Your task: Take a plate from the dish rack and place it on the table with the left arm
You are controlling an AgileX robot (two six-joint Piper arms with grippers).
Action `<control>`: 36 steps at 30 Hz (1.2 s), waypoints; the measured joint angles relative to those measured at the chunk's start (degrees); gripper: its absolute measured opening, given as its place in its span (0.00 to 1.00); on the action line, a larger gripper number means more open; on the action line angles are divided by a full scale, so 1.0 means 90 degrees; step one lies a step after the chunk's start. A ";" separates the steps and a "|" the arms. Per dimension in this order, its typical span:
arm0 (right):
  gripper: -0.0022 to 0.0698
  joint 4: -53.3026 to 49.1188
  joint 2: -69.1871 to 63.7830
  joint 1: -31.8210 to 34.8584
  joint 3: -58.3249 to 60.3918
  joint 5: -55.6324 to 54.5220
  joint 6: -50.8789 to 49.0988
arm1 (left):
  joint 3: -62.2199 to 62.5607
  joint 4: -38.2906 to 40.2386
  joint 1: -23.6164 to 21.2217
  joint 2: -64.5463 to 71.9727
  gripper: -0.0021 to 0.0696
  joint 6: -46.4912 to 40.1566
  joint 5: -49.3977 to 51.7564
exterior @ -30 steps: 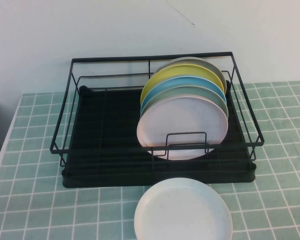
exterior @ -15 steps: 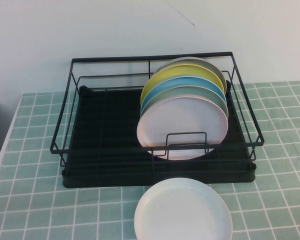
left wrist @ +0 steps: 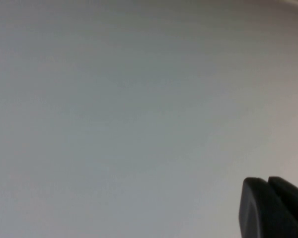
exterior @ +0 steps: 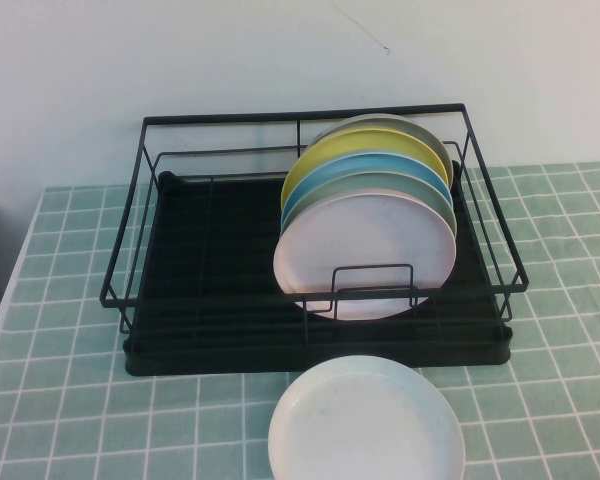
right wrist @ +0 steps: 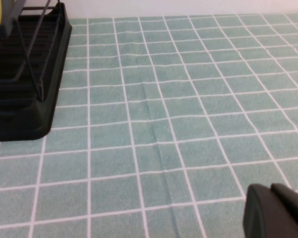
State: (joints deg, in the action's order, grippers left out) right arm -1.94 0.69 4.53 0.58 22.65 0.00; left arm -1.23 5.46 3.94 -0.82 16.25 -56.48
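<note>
A: Where do the end effectors stand?

B: The left end effector (left wrist: 273, 208) shows only as a dark tip in the lower right of the left wrist view, against a blank pale surface. It is shut, on nothing. The right end effector (right wrist: 275, 210) is likewise a dark corner at the lower right of its own view, low over bare tiles of the bench (right wrist: 179, 124); it is shut on nothing too. Neither arm appears in the high view.

A: So which step is in hand?

B: In my judgement the very start: nothing is reached for or held. The plate (exterior: 365, 255), pale pink, stands on edge at the front of the stack, right of centre in the dish rack (exterior: 220, 290), behind a small wire loop.

A: The next move?

B: Bring the left arm in to the plate's upper rim, then lift it clear of that loop. A white plate (exterior: 365, 425) lies on the bench at the bottom centre, so the setting-down spot should be beside it.

A: What do the views add?

B: Only the high view shows the plates clearly. The right wrist view adds the rack's corner at its upper left and open bench beside it.
</note>
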 joint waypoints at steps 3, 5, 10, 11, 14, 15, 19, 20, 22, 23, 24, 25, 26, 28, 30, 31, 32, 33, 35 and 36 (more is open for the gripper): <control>0.03 0.0000 0.0000 0.0000 0.0000 0.0000 0.0000 | 0.0271 0.0013 0.0000 -0.0004 0.02 0.0239 -0.0110; 0.03 0.0000 0.0000 0.0000 0.0000 0.0000 0.0000 | 0.0829 -0.0044 0.0000 -0.0004 0.02 0.0336 0.0123; 0.03 0.0000 0.0000 0.0000 0.0000 0.0000 0.0000 | 0.2614 -0.0787 0.0000 -0.0015 0.02 0.0416 0.2010; 0.03 0.0000 0.0000 0.0000 0.0000 0.0000 0.0000 | 0.3006 -0.0958 0.0000 -0.0015 0.02 0.0416 0.2581; 0.03 0.0000 0.0000 0.0000 0.0000 0.0000 0.0000 | 0.3985 -0.1177 0.0000 -0.0002 0.02 0.0416 0.4109; 0.03 0.0000 0.0000 0.0000 0.0000 0.0000 0.0000 | 0.4234 -0.1207 0.0000 0.0063 0.02 0.0416 0.4585; 0.03 0.0000 0.0000 0.0000 0.0000 0.0000 0.0000 | 0.4748 -0.1242 0.0000 0.0563 0.02 0.0507 0.6199; 0.03 0.0000 0.0000 0.0000 0.0000 0.0000 0.0000 | 0.4780 -0.1242 0.0000 0.0748 0.02 0.0618 0.6612; 0.03 0.0000 0.0000 0.0000 0.0000 0.0000 0.0000 | 0.4791 -0.1242 0.0000 0.1091 0.02 0.0814 0.7386; 0.03 0.0000 0.0000 0.0000 0.0000 0.0000 0.0000 | 0.4791 -0.1242 0.0000 0.1262 0.02 0.0872 0.7825; 0.03 0.0000 0.0000 0.0000 0.0000 0.0000 0.0000 | 0.4791 -0.1242 0.0000 0.1403 0.02 0.0887 0.8257; 0.03 0.0000 0.0000 0.0000 0.0000 0.0000 0.0000 | 0.4791 -0.1259 0.0000 0.1520 0.02 0.0887 0.8576; 0.03 0.0000 0.0000 0.0000 0.0000 0.0000 0.0000 | 0.4791 -0.1307 0.0000 0.1618 0.02 0.0887 0.8902; 0.03 0.0000 0.0000 0.0000 0.0000 0.0000 0.0000 | 0.4763 -0.1334 0.0000 0.1771 0.02 0.0914 0.9285; 0.03 0.0000 0.0000 0.0000 0.0000 0.0000 0.0000 | 0.4700 -0.1244 0.0000 0.1898 0.02 0.0955 0.9370; 0.03 0.0000 0.0000 0.0000 0.0000 0.0000 0.0000 | 0.4662 -0.1179 0.0000 0.1947 0.02 0.0955 0.9384; 0.03 0.0000 0.0000 0.0000 0.0000 0.0000 0.0000 | 0.4587 -0.1016 0.0000 0.2030 0.02 0.0955 0.9411; 0.03 0.0000 0.0000 0.0000 0.0000 0.0000 0.0000 | 0.4525 -0.0895 0.0000 0.2081 0.02 0.0890 0.9426; 0.03 0.0000 0.0000 0.0000 0.0000 0.0000 0.0000 | 0.4398 -0.0606 0.0000 0.2266 0.02 0.0586 0.9480; 0.03 0.0000 0.0000 0.0000 0.0000 0.0000 0.0000 | 0.4351 -0.0445 0.0000 0.2411 0.02 0.0307 0.9529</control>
State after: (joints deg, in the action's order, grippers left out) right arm -1.94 0.69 4.53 0.58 22.65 0.00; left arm 37.93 1.45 3.94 20.88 19.01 29.28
